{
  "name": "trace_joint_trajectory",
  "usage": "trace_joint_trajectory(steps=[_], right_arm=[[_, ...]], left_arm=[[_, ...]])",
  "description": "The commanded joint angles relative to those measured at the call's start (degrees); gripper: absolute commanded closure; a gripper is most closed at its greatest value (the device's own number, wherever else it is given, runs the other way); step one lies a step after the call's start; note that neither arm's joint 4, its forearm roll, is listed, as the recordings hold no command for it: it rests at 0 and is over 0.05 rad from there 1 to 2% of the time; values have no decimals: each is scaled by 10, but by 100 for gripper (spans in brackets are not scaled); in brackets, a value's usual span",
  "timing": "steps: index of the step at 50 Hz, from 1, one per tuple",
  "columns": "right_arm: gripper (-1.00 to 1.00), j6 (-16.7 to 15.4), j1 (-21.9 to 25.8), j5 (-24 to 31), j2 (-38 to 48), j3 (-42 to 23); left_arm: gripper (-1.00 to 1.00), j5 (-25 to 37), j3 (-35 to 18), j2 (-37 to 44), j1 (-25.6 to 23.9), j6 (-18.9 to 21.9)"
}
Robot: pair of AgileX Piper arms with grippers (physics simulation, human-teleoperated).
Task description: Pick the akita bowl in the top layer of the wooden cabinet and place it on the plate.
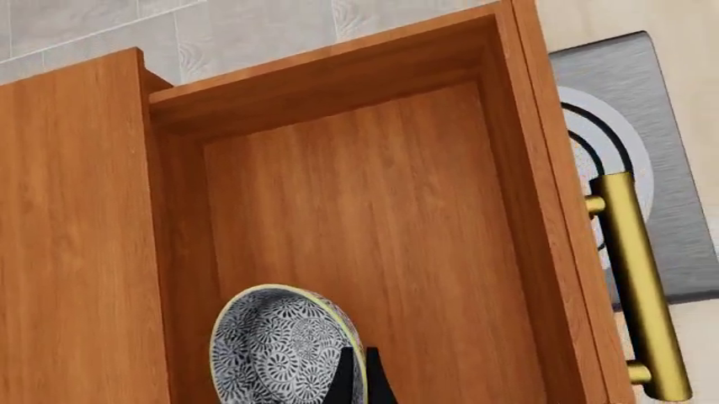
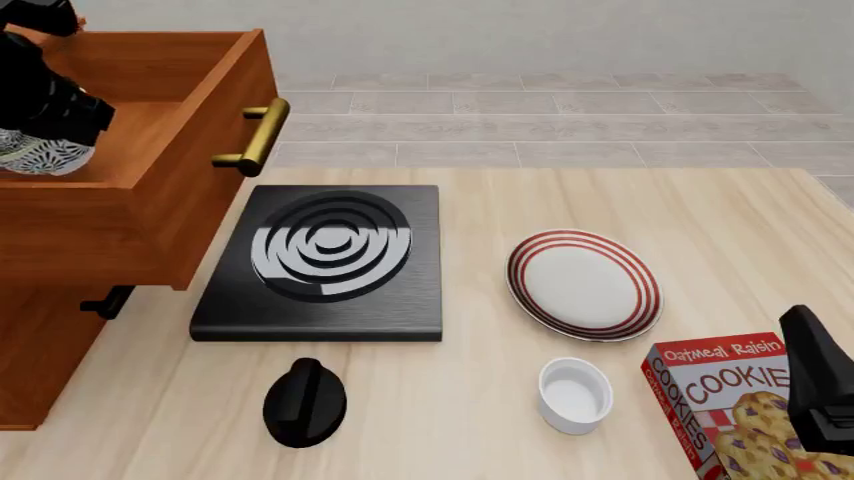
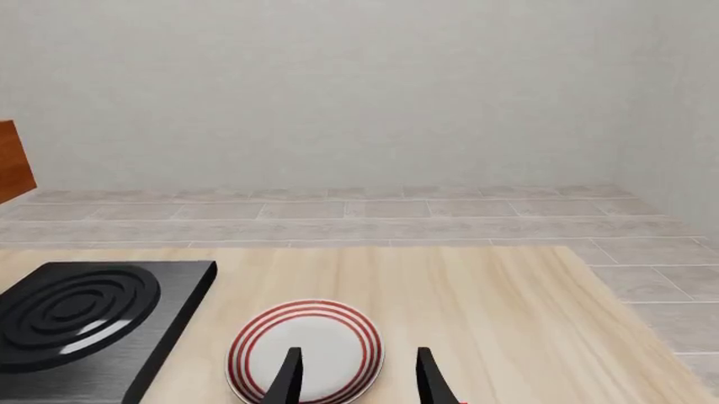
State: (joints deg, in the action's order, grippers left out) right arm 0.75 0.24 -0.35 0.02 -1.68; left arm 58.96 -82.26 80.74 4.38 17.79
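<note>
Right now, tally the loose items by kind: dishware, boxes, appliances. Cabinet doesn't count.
Dishware: 3 (akita bowl, plate, white cup)
Boxes: 1 (cookie box)
Appliances: 1 (stove)
Unclear black object: 1
Total: 6

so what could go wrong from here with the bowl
1. The left tool pinches only the rim of the akita bowl, which hangs tilted, so it may slip or swing.
2. The bowl sits low inside the top layer; lifting out, it could clip the drawer wall.
3. The route to the plate crosses the stove, where a drop would land.
</note>
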Motion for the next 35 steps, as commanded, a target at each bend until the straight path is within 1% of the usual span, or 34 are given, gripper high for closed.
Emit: trace_joint_trajectory(steps=[1,11,13,24,35], right_arm=[[-100,1,-1,-1,0,0],[-100,3,-2,-3,0,0],[-100,3,-2,-3,0,0],[-100,8,-4,-6,0,0],[-100,10,-4,-8,0,0]], left_arm=[[100,5,-16,-1,-13,-8],[100,12,-23,-6,-36,-17],[100,11,-21,-4,-33,-9],[100,29,-67,4,-52,-14],[100,35,-76,1,-78,-24]])
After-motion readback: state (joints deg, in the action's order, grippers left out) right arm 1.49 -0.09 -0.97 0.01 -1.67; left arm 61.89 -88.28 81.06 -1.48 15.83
